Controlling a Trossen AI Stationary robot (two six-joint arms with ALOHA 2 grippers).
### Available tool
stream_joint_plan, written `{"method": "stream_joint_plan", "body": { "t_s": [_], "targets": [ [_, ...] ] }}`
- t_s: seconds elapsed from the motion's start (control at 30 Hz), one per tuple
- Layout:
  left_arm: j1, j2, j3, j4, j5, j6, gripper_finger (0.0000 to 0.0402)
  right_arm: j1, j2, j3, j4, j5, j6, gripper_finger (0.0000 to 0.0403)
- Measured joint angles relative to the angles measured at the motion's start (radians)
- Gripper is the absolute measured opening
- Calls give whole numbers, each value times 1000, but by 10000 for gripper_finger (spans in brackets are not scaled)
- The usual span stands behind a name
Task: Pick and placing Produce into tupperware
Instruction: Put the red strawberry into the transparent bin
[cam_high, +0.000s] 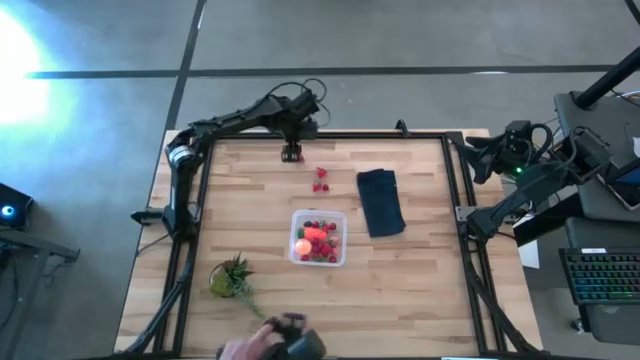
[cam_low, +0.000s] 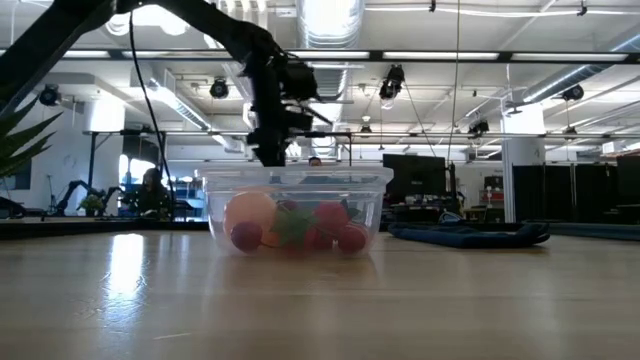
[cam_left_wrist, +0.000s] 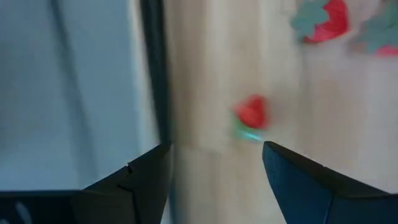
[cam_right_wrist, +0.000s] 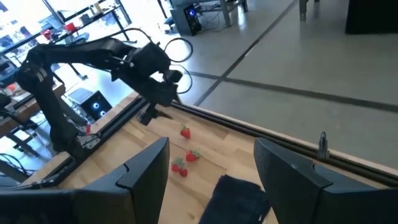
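Overhead, I see the left gripper (cam_high: 292, 152) at the top centre of the table (cam_high: 420, 290), its jaws apart and empty over 1 strawberry (cam_left_wrist: 252, 112) near the table's far edge. 3 more strawberries (cam_high: 321, 180) lie just right of it and lower, beside the dark cloth (cam_high: 381, 201). The clear box (cam_high: 319, 238) sits mid-frame holding berries, an orange-red piece and a peach ball (cam_low: 250, 211). My right gripper (cam_right_wrist: 211, 177) waits at the upper right edge, jaws wide (nothing held). A green leafy bunch (cam_high: 232, 277) lies lower left.
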Motion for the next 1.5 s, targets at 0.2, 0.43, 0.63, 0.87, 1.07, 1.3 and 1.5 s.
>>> {"method": "stream_joint_plan", "body": {
  "t_s": [0.2, 0.43, 0.63, 0.87, 1.07, 1.3, 1.5],
  "targets": [
    [-1, 22, -1, 183, -2, 314, 232, 0, 0, -1, 0, -1, 21, 226],
    [17, 50, -3, 68, 66, 285, 232, 0, 1, -1, 0, -2, 24, 226],
    [18, 83, -9, 57, 113, 251, 232, 0, -2, -1, 0, -1, 20, 226],
    [18, 135, -10, 7, 127, 196, 232, 0, -1, -2, 0, -2, 18, 226],
    [18, 151, -14, 35, 125, 195, 232, 0, -1, -2, 0, -5, 16, 226],
    [20, 173, -41, 36, 122, 169, 232, 0, -1, -2, 0, -5, 16, 226],
    [22, 173, -74, 57, 117, 170, 232, 0, -1, -3, 0, -4, 15, 226]
  ]
}}
